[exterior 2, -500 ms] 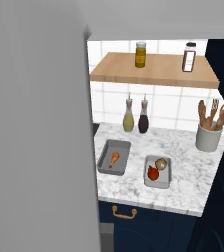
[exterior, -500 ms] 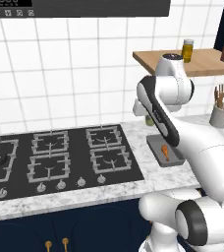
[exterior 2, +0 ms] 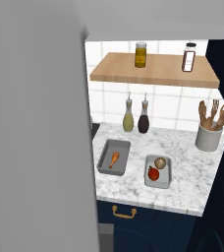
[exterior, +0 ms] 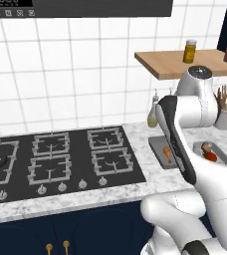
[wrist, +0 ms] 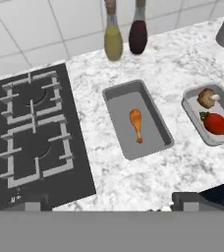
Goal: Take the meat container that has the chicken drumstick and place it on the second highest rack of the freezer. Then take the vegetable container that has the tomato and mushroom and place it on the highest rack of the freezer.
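Hand hangs wide open above the marble bench in the hand view, with the meat container and its chicken drumstick straight ahead, well clear of the fingertips. Right base view: drumstick tray left, tomato and mushroom tray just beside it. Left base view: the arm covers part of both.

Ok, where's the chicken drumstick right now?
The chicken drumstick lies in the grey tray on the marble counter, between the stove and the tomato tray, in the hand view.
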Controlling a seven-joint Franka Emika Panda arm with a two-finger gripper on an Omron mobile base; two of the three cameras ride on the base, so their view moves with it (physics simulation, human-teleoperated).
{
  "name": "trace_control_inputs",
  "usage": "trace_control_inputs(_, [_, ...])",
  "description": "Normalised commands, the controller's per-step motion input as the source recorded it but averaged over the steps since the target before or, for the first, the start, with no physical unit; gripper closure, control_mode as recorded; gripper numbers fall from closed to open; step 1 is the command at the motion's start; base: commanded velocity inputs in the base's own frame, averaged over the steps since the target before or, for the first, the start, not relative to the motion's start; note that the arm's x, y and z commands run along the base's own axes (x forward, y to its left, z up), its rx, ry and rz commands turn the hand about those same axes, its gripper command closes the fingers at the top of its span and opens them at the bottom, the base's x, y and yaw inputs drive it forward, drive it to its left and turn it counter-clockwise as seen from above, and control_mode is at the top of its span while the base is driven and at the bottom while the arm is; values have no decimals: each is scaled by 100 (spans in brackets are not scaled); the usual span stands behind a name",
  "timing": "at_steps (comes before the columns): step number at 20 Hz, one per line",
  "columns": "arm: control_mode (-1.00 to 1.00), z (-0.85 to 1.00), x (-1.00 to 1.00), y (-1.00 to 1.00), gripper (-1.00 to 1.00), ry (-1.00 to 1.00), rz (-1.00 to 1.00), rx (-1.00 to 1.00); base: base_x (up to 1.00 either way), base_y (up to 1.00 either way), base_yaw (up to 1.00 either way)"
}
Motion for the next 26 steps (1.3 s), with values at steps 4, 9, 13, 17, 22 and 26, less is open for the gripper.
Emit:
trace_control_inputs(4, [-100,-17,0,-73,-100,-11,-66,9,0,0,0])
trace_control_inputs(9, [-100,-38,-12,-99,-100,6,-50,49,0,0,0])
trace_control_inputs(13, [-100,-80,-17,-70,-100,19,-33,48,0,0,0])
trace_control_inputs(17, [-100,-55,4,-1,-100,6,-9,31,0,0,0])
trace_control_inputs(22, [-100,-40,47,0,-100,0,-12,3,0,0,0])
trace_control_inputs(26, [-100,-29,66,0,-100,17,-10,0,0,0,0])
